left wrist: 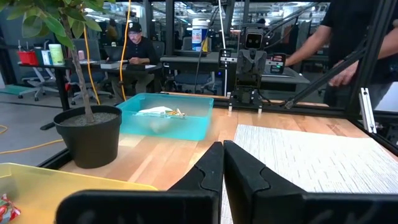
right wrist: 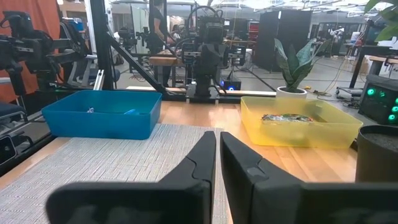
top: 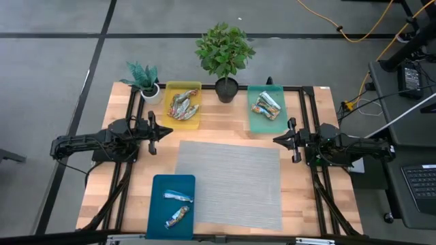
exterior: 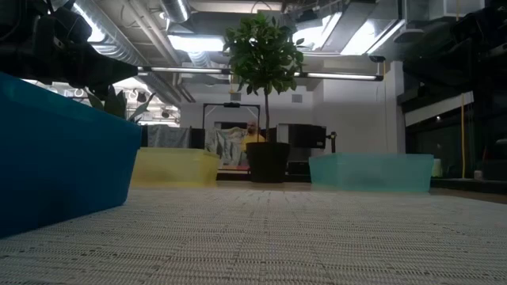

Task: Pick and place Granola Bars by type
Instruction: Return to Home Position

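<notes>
**A:** Fingers first. How do they look?
**B:** L fingers are pressed together w/ nothing in them. They are well above the worktop, by the left edge of the grey mat. R fingers are the same, together w/ nothing in them, by the mat's right edge. The two point at each other across the mat.
**A:** And the granola bars?
**B:** All in trays. One pile w/ red bits is in the yellow tray at the far side. Another pile is in the teal tray, also far side. The big plant stands btw those trays. Two more bars lie apart in the blue tray, near the front left corner.
</notes>
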Available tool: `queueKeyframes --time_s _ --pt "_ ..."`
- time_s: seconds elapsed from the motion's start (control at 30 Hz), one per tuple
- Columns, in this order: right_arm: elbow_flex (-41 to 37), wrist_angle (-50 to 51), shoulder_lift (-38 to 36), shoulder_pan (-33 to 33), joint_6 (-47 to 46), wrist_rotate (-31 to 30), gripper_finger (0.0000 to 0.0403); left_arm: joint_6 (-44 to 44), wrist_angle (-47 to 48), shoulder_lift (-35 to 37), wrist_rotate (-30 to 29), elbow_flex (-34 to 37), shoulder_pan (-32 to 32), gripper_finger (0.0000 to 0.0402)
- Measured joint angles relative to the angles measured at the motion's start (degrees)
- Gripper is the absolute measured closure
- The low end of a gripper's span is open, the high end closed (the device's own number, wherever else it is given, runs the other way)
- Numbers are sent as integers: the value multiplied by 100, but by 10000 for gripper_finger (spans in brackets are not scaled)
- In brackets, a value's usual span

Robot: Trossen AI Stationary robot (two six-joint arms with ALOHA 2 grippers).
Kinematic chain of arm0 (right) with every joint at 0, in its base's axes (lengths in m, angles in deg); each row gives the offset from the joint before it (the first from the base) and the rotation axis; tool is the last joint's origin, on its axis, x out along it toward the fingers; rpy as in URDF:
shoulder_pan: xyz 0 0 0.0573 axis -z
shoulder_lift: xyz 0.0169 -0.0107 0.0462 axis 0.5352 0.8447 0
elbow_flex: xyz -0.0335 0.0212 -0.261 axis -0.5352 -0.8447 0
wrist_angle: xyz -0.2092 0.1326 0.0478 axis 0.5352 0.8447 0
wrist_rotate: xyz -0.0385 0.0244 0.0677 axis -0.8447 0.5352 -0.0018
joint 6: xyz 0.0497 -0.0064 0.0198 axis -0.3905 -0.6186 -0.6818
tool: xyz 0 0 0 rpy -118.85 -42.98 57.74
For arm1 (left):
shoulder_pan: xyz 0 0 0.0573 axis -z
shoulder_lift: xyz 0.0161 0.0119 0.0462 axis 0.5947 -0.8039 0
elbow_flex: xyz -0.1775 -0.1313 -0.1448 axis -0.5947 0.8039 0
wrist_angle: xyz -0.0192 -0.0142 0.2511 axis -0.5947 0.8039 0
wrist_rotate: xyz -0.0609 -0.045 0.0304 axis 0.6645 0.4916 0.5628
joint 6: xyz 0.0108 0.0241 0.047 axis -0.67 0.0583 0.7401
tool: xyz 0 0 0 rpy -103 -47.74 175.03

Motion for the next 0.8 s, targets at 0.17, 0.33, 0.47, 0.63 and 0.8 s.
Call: queueKeyframes --time_s 0.17,0.33,0.47,0.63,0.8 --pt "0 -2 0 -1 -4 -2 375 -3 1 0 0 0 -1 394" --pt "0 -1 0 -1 -4 -1 375 -4 0 0 -2 0 -1 396" --pt "0 -1 0 -1 -9 -2 375 -4 0 -1 -1 0 0 397" --pt "0 0 0 -1 -9 -2 375 -1 0 0 0 0 0 393" --pt "0 0 0 -1 -8 -2 375 0 0 0 -1 0 0 397"
